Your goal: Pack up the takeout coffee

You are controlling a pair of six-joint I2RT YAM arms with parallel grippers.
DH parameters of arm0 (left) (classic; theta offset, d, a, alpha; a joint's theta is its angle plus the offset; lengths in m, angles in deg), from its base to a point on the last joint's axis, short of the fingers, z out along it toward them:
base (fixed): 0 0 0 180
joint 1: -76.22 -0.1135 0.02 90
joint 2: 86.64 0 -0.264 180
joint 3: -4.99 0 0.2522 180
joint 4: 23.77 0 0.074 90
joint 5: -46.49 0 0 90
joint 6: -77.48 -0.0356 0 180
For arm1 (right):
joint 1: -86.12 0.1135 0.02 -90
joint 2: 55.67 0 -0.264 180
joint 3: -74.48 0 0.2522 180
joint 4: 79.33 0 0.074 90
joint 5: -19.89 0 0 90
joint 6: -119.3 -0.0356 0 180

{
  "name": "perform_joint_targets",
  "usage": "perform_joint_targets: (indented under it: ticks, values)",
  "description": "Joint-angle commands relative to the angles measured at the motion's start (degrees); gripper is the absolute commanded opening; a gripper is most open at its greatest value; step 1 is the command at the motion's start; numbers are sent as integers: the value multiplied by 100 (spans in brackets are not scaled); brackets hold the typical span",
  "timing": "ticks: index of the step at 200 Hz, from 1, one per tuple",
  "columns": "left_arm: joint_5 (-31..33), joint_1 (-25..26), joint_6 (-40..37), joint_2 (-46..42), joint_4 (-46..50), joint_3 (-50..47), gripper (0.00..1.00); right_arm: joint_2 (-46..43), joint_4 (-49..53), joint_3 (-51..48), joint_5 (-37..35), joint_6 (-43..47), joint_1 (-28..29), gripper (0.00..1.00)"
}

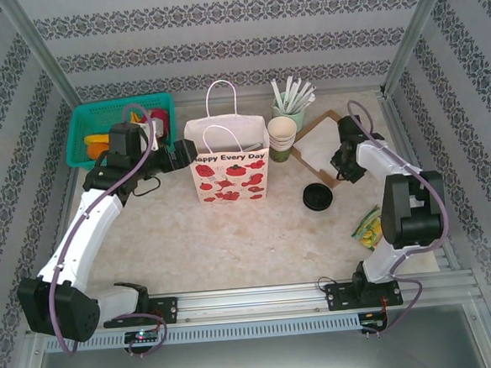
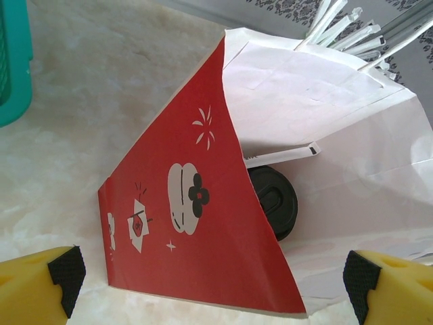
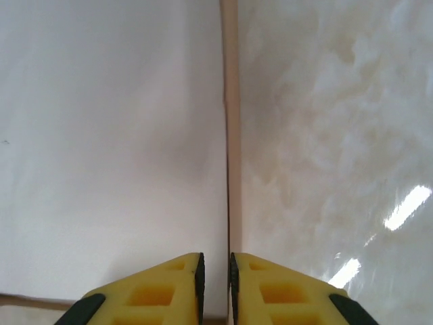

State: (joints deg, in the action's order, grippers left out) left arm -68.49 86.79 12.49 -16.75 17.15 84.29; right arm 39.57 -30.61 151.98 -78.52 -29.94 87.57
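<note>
Left gripper (image 2: 213, 283): yellow fingers with black pads (image 2: 64, 274) spread wide and clamped on nothing, at the left side of the bag's open mouth.
Right gripper (image 3: 215, 261): yellow fingers all but together with a thin slit between them, over the board's edge.
Bag (image 1: 230, 175): white paper carrier bag with a red side fold and cord handles, upright mid-table toward the back edge. It is printed "Happy Every Day" above red fruit.
Takeout coffee (image 2: 274, 198): inside the bag. Its round black plastic lid shows past the red fold and its walls are hidden.
Board (image 3: 231, 101): flat brown board under a smooth white sheet (image 3: 108, 135), right of the bag.
Cup stack (image 1: 282, 135): lidless paper cups, green outside and cream inside, just right of the bag.
Straw holder (image 1: 288, 110): green cup behind the stack, holding white paper-wrapped straws.
Loose lid (image 1: 318, 197): round, black, flat on the table in front of the board.
Basket (image 1: 80, 132): teal plastic mesh at the back left corner, holding yellow and red items.
Packet (image 1: 368, 227): yellow-green, near the right edge.
Table (image 1: 232, 235): pale marble-look top.
</note>
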Motion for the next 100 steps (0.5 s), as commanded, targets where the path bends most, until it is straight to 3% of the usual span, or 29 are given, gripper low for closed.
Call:
perform_joint_targets:
  ticks: [1,70,100]
  values:
    - [54,82,-180,-204,-226,-149,100,-155,158,-224,-474,-961,252,22]
    - [36,79,-161,-195,-266,-168,100,-451,88,-675,-279,-1843,1082,22]
    - [-12,83,-145,-146,-272,-164,100,-567,143,-583,-142,-1704,1278,26]
